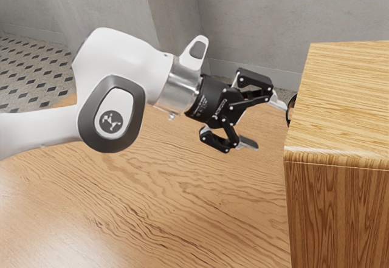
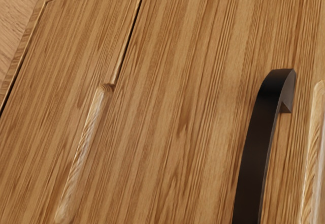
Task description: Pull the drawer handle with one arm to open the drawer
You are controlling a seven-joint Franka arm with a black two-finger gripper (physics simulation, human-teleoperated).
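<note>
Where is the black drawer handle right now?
In the wrist view, the black handle sits on the cabinet's wooden front between two wooden ridges, facing the open hand.

The claw (image 1: 267,125) is held above the bench (image 1: 152,195), with the cabinet (image 1: 340,158) placed just ahead of it. The drawer handle (image 2: 264,148) is mounted on the drawer front (image 2: 193,107) directly before the claw.
</note>
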